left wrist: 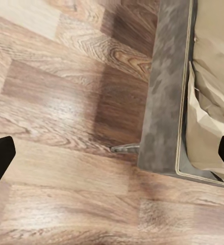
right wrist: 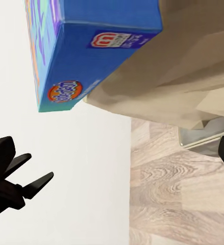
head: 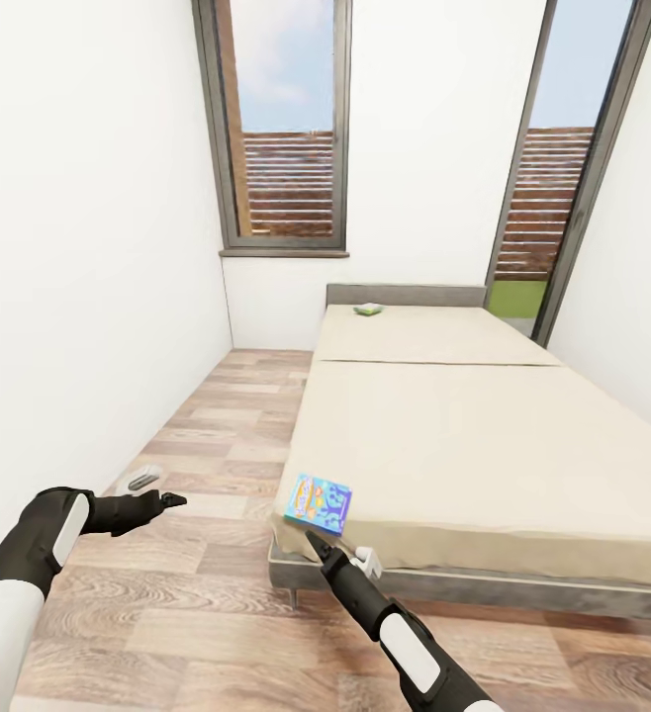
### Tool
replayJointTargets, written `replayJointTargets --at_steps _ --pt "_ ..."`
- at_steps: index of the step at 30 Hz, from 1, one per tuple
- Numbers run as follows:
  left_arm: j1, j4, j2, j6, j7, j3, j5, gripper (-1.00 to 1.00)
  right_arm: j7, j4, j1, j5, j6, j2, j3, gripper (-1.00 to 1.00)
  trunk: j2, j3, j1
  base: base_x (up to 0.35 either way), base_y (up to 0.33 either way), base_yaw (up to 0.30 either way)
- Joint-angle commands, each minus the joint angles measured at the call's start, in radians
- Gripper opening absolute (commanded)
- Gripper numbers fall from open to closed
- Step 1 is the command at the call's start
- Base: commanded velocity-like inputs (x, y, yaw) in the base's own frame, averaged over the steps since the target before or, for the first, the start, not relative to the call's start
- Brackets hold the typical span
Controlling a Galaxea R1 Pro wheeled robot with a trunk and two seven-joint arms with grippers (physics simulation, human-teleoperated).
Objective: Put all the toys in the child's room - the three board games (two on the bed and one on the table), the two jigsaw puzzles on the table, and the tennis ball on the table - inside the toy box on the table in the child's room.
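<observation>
blue board game (head: 318, 503), illegible red logo, on beige bed (head: 464, 435) corner

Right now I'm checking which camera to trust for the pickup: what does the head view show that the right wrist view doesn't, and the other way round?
Head view alone: the second board game, small and greenish, near the headboard; two windows; the whole bed; the right gripper below the bed's near corner. Right wrist view alone: the blue board game's side panel with its red logo and orange badge, close up. Both: that blue board game tilted at the mattress corner, the left gripper, open, the wood floor and the white wall.
</observation>
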Motion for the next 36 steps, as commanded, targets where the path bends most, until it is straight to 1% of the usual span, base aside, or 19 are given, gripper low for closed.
replayJointTargets --at_steps 1,17,19,26,29,36 --pt "0.000 -0.001 0.000 0.008 0.002 0.002 0.007 1.00 0.002 0.000 -0.001 -0.010 0.005 0.000 0.001 1.00 0.000 -0.001 0.000 0.064 0.029 0.000" --pt "0.000 -0.001 0.000 0.008 0.001 0.003 0.006 1.00 0.004 -0.001 -0.001 -0.009 0.005 0.000 0.002 1.00 0.000 -0.001 0.000 0.011 0.005 0.000" --pt "0.000 -0.001 0.000 0.008 0.001 0.003 0.006 1.00 0.013 -0.002 -0.001 -0.009 0.004 0.000 0.002 1.00 0.000 -0.001 0.000 0.000 0.000 0.000" --pt "0.000 -0.001 0.000 0.008 0.001 0.003 0.006 1.00 0.104 -0.003 -0.001 -0.008 -0.022 0.000 0.004 1.00 0.000 -0.001 0.000 0.000 0.000 0.000" --pt "0.000 -0.001 0.000 0.008 0.001 0.002 0.006 1.00 0.118 -0.003 -0.001 -0.007 -0.027 0.000 0.005 1.00 0.000 -0.001 0.000 0.000 0.000 0.000" --pt "0.000 -0.001 0.000 0.008 0.001 0.003 0.006 1.00 0.124 -0.003 -0.001 -0.008 -0.029 0.000 0.005 1.00 0.000 -0.001 0.000 0.000 0.000 0.000"
